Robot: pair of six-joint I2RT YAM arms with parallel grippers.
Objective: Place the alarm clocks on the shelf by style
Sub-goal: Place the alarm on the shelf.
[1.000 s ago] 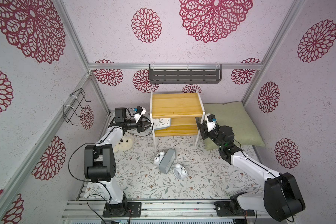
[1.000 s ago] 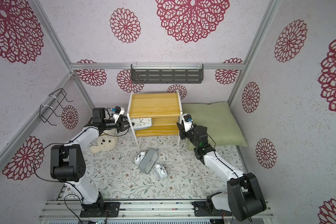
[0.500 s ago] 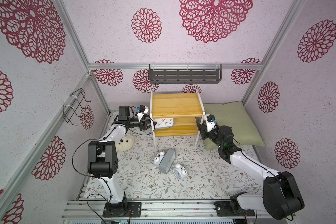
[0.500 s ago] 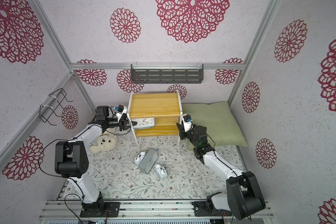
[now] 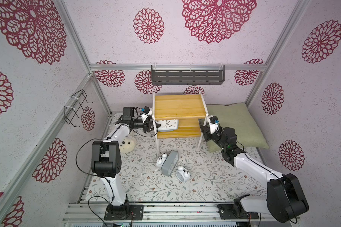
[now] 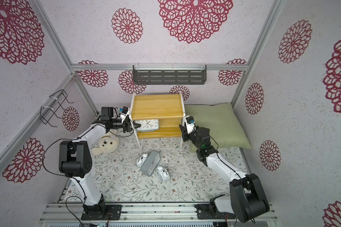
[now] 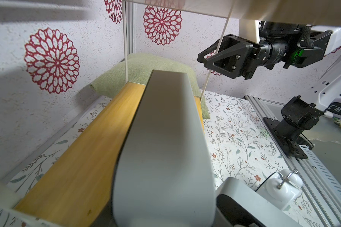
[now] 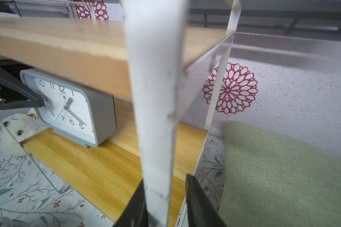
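The shelf (image 5: pixel 177 106) (image 6: pixel 157 106) stands at the back. A grey alarm clock (image 5: pixel 168 124) (image 6: pixel 148 125) (image 8: pixel 67 110) stands on its lower board (image 8: pixel 106 167), at the left end. My left gripper (image 5: pixel 158 125) (image 6: pixel 137 125) is shut on it, one fingertip (image 8: pixel 39 102) on the face. The clock's grey side (image 7: pixel 165 147) hides the jaws in the left wrist view. My right gripper (image 5: pixel 202 130) (image 6: pixel 182 131) (image 8: pixel 164 177) is shut on the shelf's white front right post (image 8: pixel 156 98). On the floor lie a second grey clock (image 5: pixel 170 163) (image 6: pixel 151 163) and two white twin-bell clocks (image 5: pixel 161 159) (image 5: pixel 182 173).
A green pillow (image 5: pixel 234 121) lies right of the shelf, behind my right arm. A cream plush toy (image 5: pixel 127 145) sits under my left arm. A dark grey slotted rack (image 5: pixel 187 76) hangs on the back wall and a black wire rack (image 5: pixel 75 108) on the left wall.
My left gripper has moved right, carrying the grey clock a little further in along the lower board. The right arm has not moved.
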